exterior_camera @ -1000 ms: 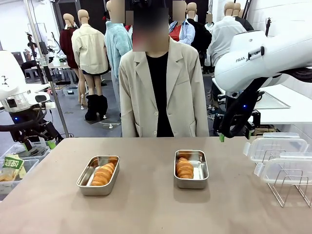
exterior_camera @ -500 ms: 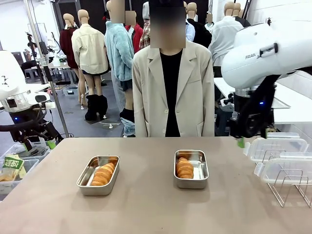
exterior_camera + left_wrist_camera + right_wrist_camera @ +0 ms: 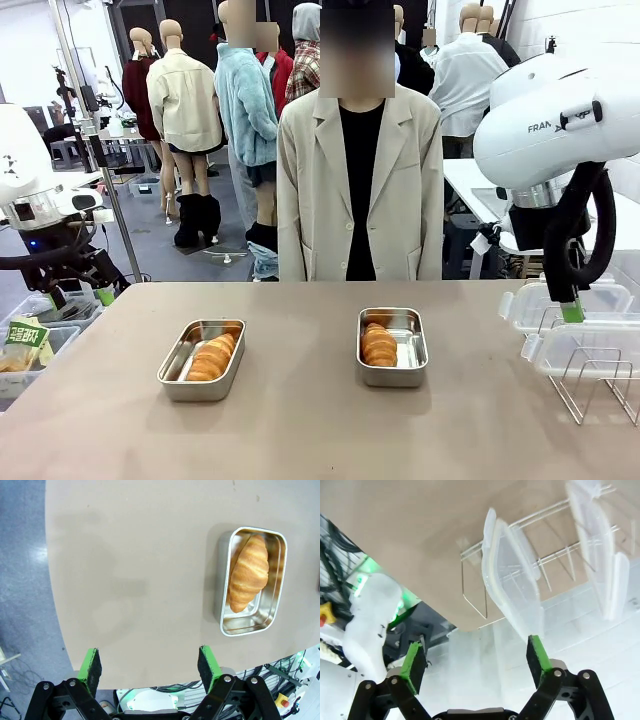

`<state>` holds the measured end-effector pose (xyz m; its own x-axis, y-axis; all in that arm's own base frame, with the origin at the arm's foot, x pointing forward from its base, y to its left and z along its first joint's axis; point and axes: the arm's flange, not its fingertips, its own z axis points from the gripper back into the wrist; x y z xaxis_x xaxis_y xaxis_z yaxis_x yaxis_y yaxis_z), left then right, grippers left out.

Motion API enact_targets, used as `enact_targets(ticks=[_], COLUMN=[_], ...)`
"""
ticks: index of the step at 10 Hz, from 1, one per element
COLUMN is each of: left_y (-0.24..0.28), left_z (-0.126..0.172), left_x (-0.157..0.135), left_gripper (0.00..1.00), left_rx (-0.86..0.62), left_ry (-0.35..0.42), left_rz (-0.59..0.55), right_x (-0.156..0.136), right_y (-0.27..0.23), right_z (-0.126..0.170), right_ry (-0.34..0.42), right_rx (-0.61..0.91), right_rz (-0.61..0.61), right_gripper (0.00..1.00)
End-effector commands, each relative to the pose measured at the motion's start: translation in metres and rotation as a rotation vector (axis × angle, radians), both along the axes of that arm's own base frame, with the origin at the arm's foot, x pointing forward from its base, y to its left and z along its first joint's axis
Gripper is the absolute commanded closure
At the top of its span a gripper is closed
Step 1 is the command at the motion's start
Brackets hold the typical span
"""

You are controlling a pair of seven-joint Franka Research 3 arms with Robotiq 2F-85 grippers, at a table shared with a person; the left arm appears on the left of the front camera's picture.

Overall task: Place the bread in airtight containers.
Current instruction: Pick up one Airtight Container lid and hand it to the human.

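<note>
Jaws spread wide and empty on left gripper (image 3: pixel 149 664) and right gripper (image 3: pixel 476 652), the right close by the lids (image 3: pixel 530 305) in the rack (image 3: pixel 590 372); one croissant (image 3: pixel 212 357) in the left box (image 3: pixel 200 390), a second croissant (image 3: pixel 378 344) in the right box (image 3: pixel 392 378), both unlidded on the surface (image 3: pixel 320 430), so seemingly just lidding left.

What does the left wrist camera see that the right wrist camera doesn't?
Left wrist camera: a croissant lying in a steel box. Right wrist camera: two clear lids standing in a wire rack. Both: the brown table, plus open green-padded jaws, the left gripper in one and the right gripper in the other.
</note>
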<state>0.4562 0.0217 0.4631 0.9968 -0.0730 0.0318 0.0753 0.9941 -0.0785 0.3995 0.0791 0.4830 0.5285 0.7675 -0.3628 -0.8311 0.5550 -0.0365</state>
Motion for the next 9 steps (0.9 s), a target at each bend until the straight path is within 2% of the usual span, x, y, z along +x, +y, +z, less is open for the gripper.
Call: enact_targets(ticks=[1,3,4,5,7,9], left_y=[0.0,0.0,0.0,0.0,0.0,0.0], left_z=[0.002,0.002,0.002,0.002,0.002,0.002], left_x=[0.002,0.002,0.002,0.002,0.002,0.002], left_gripper=[0.0,0.0,0.0,0.0,0.0,0.0], left_rx=[0.008,0.008,0.008,0.008,0.008,0.008], left_ry=[0.0,0.0,0.0,0.0,0.0,0.0], left_rz=[0.001,0.001,0.001,0.001,0.001,0.001], right_x=[-0.006,0.005,0.012,0.017,0.026,0.034], right_y=[0.003,-0.007,-0.013,-0.019,-0.02,-0.019], right_z=[0.01,-0.004,-0.01,-0.015,-0.026,-0.036], right_ry=[-0.049,0.044,0.073,0.066,0.057,0.084], right_rx=[0.029,0.003,0.029,0.03,0.017,0.046], right_rz=[-0.111,0.106,0.279,0.389,0.442,0.42], right_gripper=[0.0,0.0,0.0,0.0,0.0,0.0])
